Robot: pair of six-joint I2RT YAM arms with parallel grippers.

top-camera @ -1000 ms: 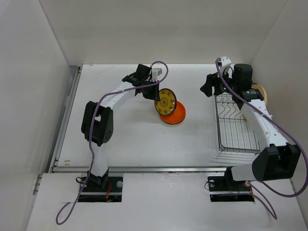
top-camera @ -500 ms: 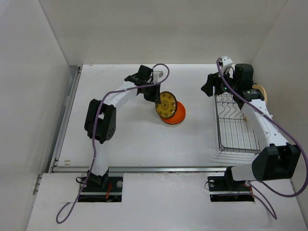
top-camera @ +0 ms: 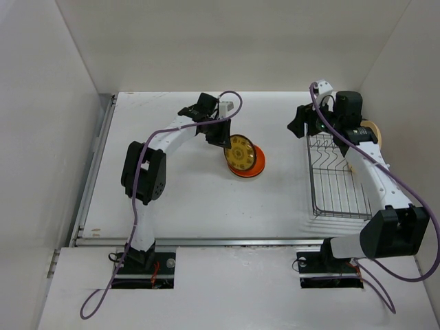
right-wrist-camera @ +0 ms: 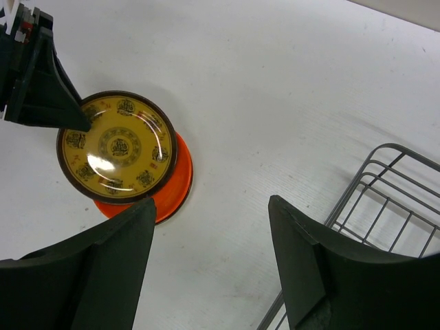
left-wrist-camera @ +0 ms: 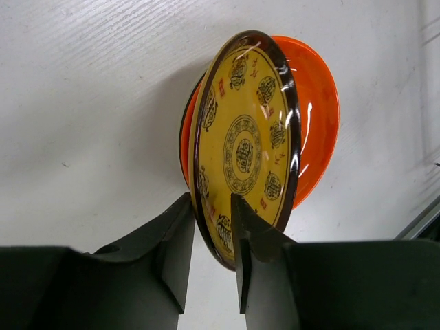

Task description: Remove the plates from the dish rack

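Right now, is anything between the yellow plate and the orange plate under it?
Nothing visible. The left gripper is letting go of the yellow plate, tilted over the orange plate, with no other thing between them.

Enclosure seen from above. A white table (top-camera: 185, 199) filled the centre of the frame, bounded by a plain white back wall (top-camera: 227, 41) at the top and by a left side panel (top-camera: 34, 137) and a right side panel (top-camera: 412, 62). A metal rail (top-camera: 96, 158) ran along the table's left side, and a metal strip (top-camera: 206, 241) along its lower edge. A white ledge (top-camera: 234, 289) crossed the bottom of the frame. Lighting was even, with soft shadows.
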